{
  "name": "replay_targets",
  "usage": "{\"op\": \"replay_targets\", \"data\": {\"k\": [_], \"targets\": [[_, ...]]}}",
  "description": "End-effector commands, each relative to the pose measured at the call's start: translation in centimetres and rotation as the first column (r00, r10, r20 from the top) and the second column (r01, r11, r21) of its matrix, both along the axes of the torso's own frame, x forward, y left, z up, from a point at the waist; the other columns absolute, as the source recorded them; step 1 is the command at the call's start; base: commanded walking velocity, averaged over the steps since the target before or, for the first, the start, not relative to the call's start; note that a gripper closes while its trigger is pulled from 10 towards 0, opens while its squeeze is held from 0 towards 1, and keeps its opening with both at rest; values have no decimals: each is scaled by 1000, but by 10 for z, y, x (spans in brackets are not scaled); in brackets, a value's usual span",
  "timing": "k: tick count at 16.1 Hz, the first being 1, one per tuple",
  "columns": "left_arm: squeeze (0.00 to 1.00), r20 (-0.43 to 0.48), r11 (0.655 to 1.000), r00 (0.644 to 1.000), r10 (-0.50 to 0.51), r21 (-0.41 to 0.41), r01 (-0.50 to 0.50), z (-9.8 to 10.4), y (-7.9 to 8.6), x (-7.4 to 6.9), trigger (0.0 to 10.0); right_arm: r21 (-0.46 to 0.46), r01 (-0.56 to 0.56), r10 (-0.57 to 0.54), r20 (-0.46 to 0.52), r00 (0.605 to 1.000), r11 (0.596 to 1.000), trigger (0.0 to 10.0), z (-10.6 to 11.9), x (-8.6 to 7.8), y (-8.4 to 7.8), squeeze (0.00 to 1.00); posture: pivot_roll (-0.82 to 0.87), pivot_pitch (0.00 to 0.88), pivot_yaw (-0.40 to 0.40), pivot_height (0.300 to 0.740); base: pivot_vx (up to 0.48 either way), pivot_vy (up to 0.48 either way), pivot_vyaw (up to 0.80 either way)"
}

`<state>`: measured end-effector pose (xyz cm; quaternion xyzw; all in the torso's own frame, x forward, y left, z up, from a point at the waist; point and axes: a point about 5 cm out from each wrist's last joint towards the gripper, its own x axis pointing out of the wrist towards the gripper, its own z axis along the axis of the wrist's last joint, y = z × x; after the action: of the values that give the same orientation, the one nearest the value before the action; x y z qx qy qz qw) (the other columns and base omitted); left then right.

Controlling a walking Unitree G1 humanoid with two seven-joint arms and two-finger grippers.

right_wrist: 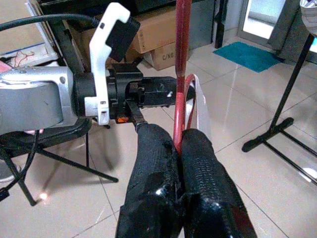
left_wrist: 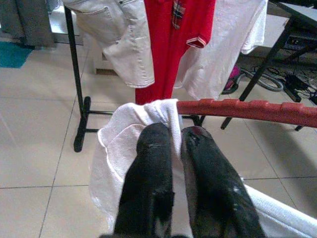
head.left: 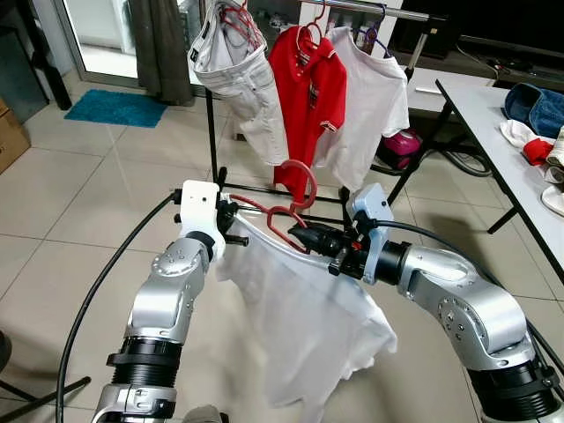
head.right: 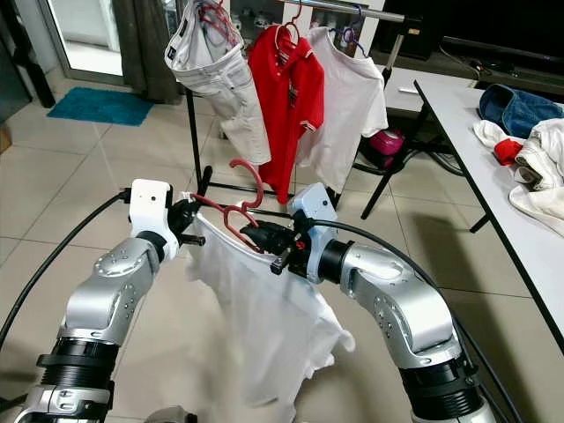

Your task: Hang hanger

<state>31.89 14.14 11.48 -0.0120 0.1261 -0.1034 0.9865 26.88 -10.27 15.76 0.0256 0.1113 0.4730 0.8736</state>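
Between the two raised arms, at centre of the left eye view, the red hanger [head.left: 284, 216] is carried with a white T-shirt [head.left: 295, 326] draped from it. Its long axis runs roughly 9 to 3 o'clock, and its hook points up toward 12 o'clock.

The left gripper [left_wrist: 174, 148] is pressed together on the hanger's 9 o'clock end, pinching the shirt's shoulder cloth against the red bar. The right gripper [right_wrist: 178, 144] is closed on the hanger's thin red stem near the middle, just below the hook.

The clothes rail [head.left: 352, 9] lies at 12 o'clock from both grippers, higher and well apart from the hook. It already carries white shorts [head.left: 238, 75], a red polo shirt [head.left: 308, 97] and a white shirt [head.left: 374, 101].

Judgement: the hanger is held but not yet hung. The coming move requires the hook to be lifted up and forward over the rail. The right gripper sits nearer the hook and will steer it; the left gripper steadies the far end. The rail looks crowded; which gap will take the hook cannot be told.

A bench [head.left: 493, 141] with loose clothes stands at 2 o'clock.
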Motion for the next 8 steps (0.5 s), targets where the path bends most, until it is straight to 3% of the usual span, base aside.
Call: {"op": "replay_targets", "data": {"k": [1,6,8], "targets": [[0,-6,1000,1000,-5,-3,5,1,-4,3,0,13,-5,4,28,1000,1000,0,7,1,-3,0,-41,0,-72,740,0,0,0],[0,29,1000,1000,-1,-10,2,6,1,5,0,-9,31,-31,15,999,999,0,4,3,-6,0,-40,0,-72,740,0,0,0],[0,126,994,988,-92,70,84,19,-1,4,0,-82,118,-119,-8,993,990,0,-6,10,-13,0,-39,0,-74,740,0,0,0]]}}
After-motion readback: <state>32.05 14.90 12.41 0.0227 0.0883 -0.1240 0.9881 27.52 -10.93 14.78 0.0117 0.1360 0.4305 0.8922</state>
